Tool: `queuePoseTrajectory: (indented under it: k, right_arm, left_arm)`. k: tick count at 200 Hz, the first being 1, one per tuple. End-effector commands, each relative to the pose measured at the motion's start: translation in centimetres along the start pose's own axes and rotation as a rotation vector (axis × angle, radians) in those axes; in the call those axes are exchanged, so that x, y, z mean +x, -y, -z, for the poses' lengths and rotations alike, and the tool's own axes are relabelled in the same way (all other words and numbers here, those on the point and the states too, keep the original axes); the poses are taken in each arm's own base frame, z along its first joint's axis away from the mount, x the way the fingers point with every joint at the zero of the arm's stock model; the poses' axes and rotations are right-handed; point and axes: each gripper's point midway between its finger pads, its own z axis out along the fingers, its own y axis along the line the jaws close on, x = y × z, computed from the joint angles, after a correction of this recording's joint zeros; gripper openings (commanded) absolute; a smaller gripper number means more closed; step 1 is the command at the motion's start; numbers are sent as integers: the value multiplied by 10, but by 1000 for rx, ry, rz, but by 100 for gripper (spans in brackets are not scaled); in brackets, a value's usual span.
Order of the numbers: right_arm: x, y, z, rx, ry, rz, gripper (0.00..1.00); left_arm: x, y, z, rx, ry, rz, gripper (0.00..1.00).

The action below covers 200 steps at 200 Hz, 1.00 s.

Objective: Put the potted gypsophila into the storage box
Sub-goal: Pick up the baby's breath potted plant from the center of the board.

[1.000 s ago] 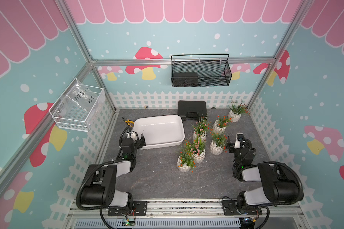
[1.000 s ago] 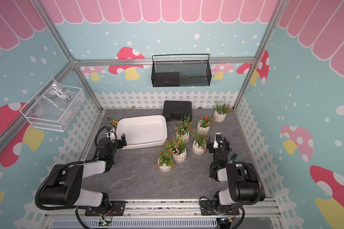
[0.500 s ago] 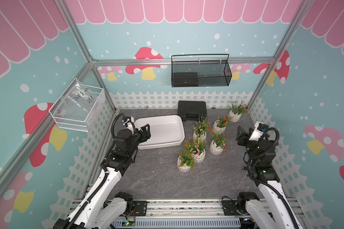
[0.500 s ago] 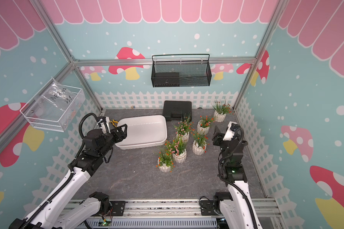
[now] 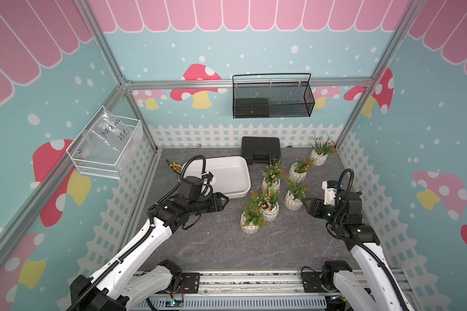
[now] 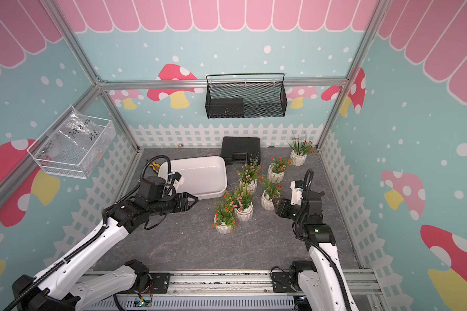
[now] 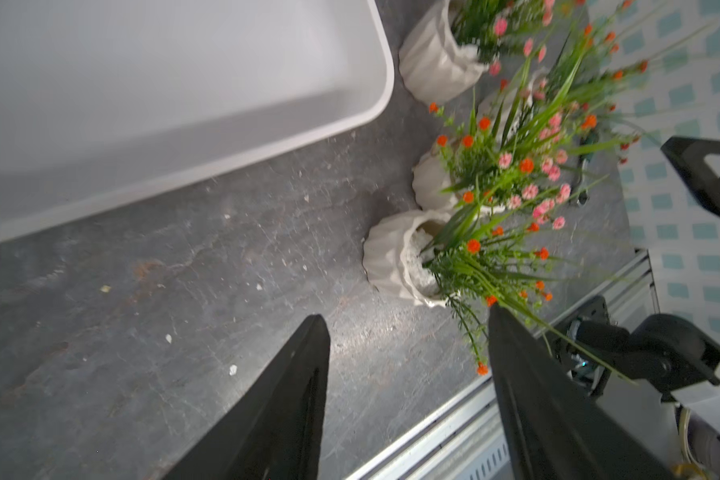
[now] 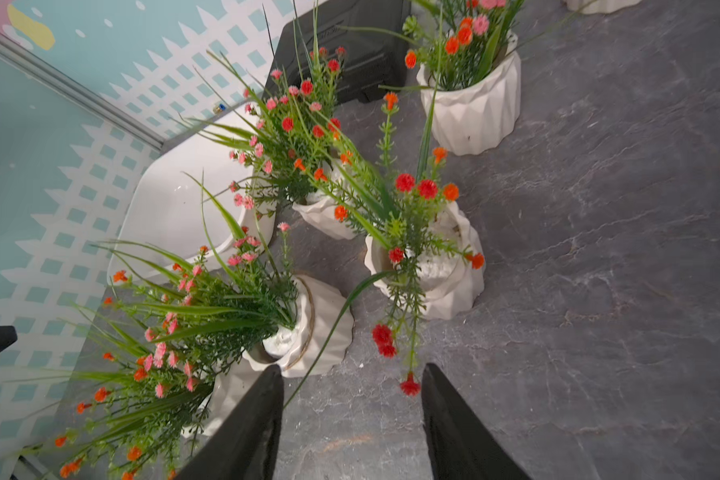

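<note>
Six potted gypsophila stand in a cluster right of centre, white ribbed pots with green sprigs and orange or pink flowers. The nearest pot [image 5: 251,226] is at the front, with others behind it [image 5: 294,200] [image 5: 318,157]. The white storage box [image 5: 227,175] [image 7: 142,83] lies empty to their left. My left gripper [image 5: 225,200] [image 7: 407,313] is open above the table between box and cluster, facing the front pot [image 7: 391,253]. My right gripper [image 5: 306,202] [image 8: 352,367] is open just right of a pot [image 8: 445,286], with another pot [image 8: 321,332] beside one finger. Neither holds anything.
A black hard case [image 5: 260,150] sits behind the box at the back wall. Yellow-handled pliers [image 5: 174,165] lie left of the box. A black mesh basket [image 5: 271,99] hangs on the back wall and a clear bin [image 5: 105,145] on the left wall.
Both arms have risen from their folded pose at the front and reached in toward the pot cluster from either side. Both pairs of jaws have narrowed but stay open.
</note>
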Motion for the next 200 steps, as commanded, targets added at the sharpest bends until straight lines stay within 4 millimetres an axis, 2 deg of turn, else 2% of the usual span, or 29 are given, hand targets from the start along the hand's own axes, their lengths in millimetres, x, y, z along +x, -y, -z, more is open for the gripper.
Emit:
queuePoseTrajectory:
  k: [1,24,54,87,112,163,200]
  right_arm:
    - [20,-8,0,-45,-81,3,55]
    - [27,-16,-3,-70,-101,24,55]
    - [35,-20,-8,-76,-122,35,55]
    - [61,-25,-18,-154,-187,-1,54]
    - [71,-37,-17,-243,-205,-34,54]
    - [102,-36,-22,-290,-313,-122,53]
    - [107,-38,-25,-310,-358,-101,53]
  left_arm:
    - [31,4,-8,-19,-129,-35,60]
    - [39,7,-20,-48,-154,-85,57]
    - [37,10,-39,-52,-148,-87,51]
    - [34,8,-53,-52,-131,-86,50]
    - [38,10,-68,-27,-167,-96,50]
    - [44,9,-86,-18,-213,-122,46]
    - [45,13,-100,-2,-247,-122,40]
